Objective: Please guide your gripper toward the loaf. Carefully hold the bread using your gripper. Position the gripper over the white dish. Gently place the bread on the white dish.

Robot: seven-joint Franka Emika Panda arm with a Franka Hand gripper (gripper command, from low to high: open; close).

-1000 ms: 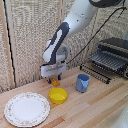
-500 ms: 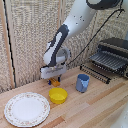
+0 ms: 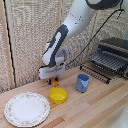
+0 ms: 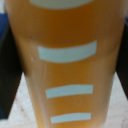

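The bread [image 3: 54,82] is a small orange-brown chunk between the fingers of my gripper [image 3: 52,80]. The gripper hangs low over the wooden table [image 3: 100,107], just behind the yellow bowl. In the wrist view the bread [image 4: 67,65] fills the picture, orange with pale stripes. A dark finger [image 4: 7,70] presses against one side of it and another stands against the other side. The gripper is shut on the bread. The white dish [image 3: 11,108] lies flat at the front on the exterior view's left, apart from the gripper.
A small yellow bowl [image 3: 58,95] stands just in front of the gripper. A blue cup [image 3: 82,83] stands to the exterior view's right of it. A dark toaster oven with a wire rack [image 3: 110,59] is at the far right. A woven screen [image 3: 30,35] backs the table.
The gripper has shifted slightly towards the exterior view's left and sits a little lower. The bread stays between the fingers.
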